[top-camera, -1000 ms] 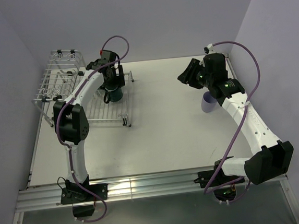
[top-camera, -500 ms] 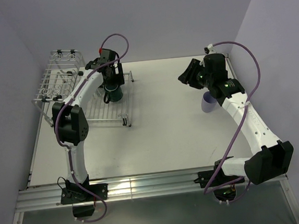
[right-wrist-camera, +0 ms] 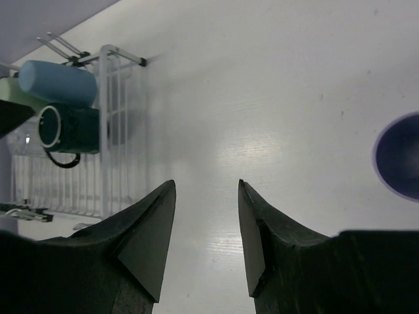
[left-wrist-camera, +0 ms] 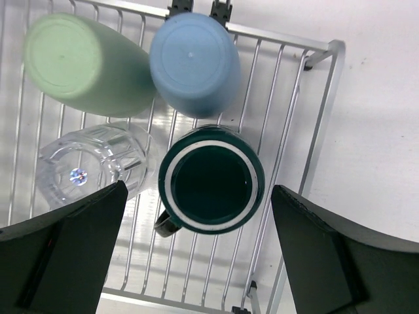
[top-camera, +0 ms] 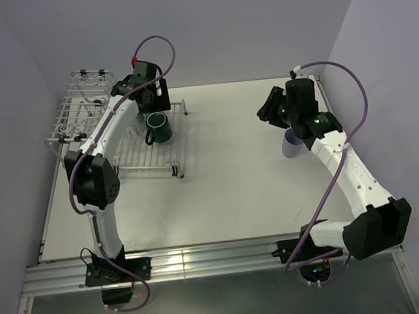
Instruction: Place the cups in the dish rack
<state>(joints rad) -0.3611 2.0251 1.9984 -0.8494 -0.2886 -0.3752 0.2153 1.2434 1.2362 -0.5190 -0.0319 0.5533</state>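
The white wire dish rack [top-camera: 142, 160] stands at the back left. On its flat tray, in the left wrist view, stand a pale green cup [left-wrist-camera: 78, 65], a light blue cup [left-wrist-camera: 194, 62], a clear glass [left-wrist-camera: 91, 163] and the upright dark green mug [left-wrist-camera: 211, 188]. The mug [top-camera: 159, 127] also shows from above. My left gripper [left-wrist-camera: 200, 191] is open and empty, above the mug and apart from it; from above it [top-camera: 152, 99] sits over the tray's far edge. The lavender cup [top-camera: 293, 144] stands on the table at the right, also in the right wrist view [right-wrist-camera: 399, 157]. My right gripper [right-wrist-camera: 206, 186] is open and empty, to the cup's left [top-camera: 266, 108].
The rack's raised basket [top-camera: 80, 102] is at the far left against the wall. The right wrist view shows the rack [right-wrist-camera: 111, 170] with the blue cup [right-wrist-camera: 59, 82] and the mug [right-wrist-camera: 69, 127] far off. Walls close the table in on three sides.
My left gripper has lifted up and back from the dark green mug, which stays on the tray and now shows whole. My right gripper has drifted slightly right.
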